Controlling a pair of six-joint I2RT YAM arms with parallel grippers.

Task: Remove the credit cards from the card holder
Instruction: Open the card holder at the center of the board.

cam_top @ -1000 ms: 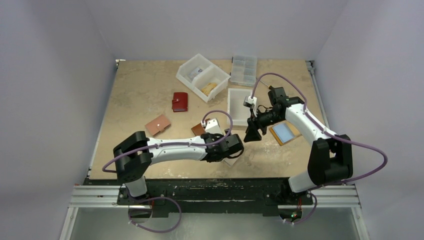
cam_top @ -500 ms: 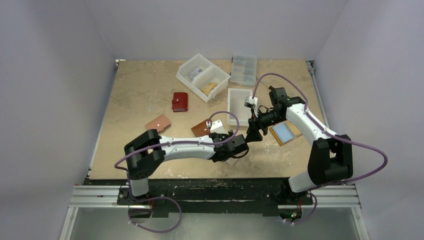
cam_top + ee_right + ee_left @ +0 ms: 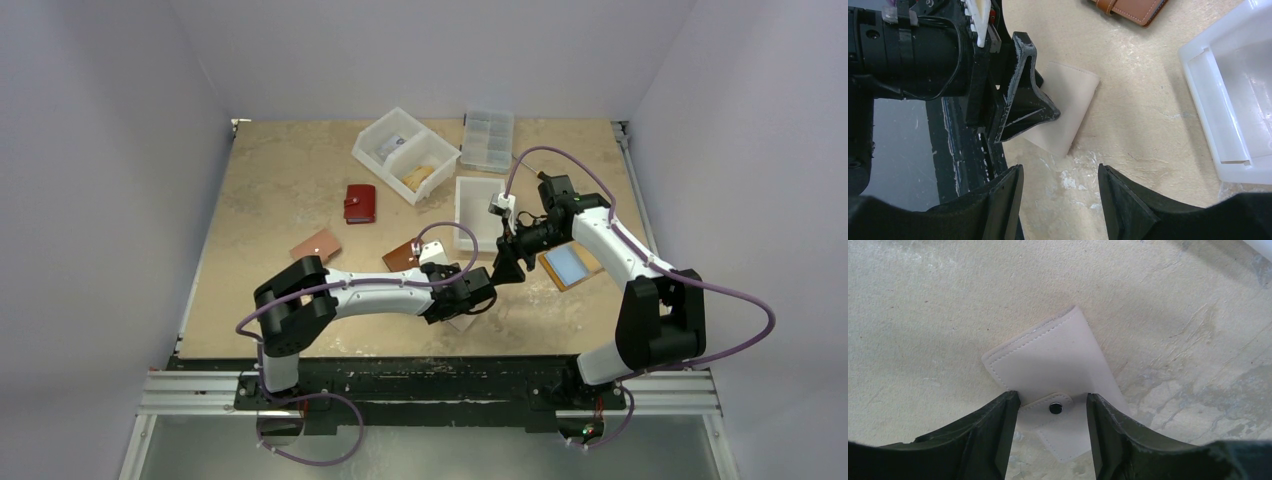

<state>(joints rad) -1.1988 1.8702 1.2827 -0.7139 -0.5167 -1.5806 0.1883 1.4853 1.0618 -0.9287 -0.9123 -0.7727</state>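
Left hand (image 3: 1050,397): jaws apart, set astride the snap flap of the cream holder (image 3: 1048,357). One finger sits at the flap's end and the other stands clear of it, so the hand is not clenched on anything. The cream holder lies flat and snapped closed on the surface (image 3: 270,190), at lower centre of the top view.

Right hand (image 3: 1059,170): released, nothing between its fingers, hanging just up and right of the left hand.

Right of it, at centre right, a light-blue card (image 3: 567,263) lies face up on an open brown holder (image 3: 593,264).

A tan holder (image 3: 404,257) lies closed just above the left arm. A salmon holder (image 3: 316,245) and a red holder (image 3: 359,203) lie further left. A white tray (image 3: 460,215) sits above the hands.
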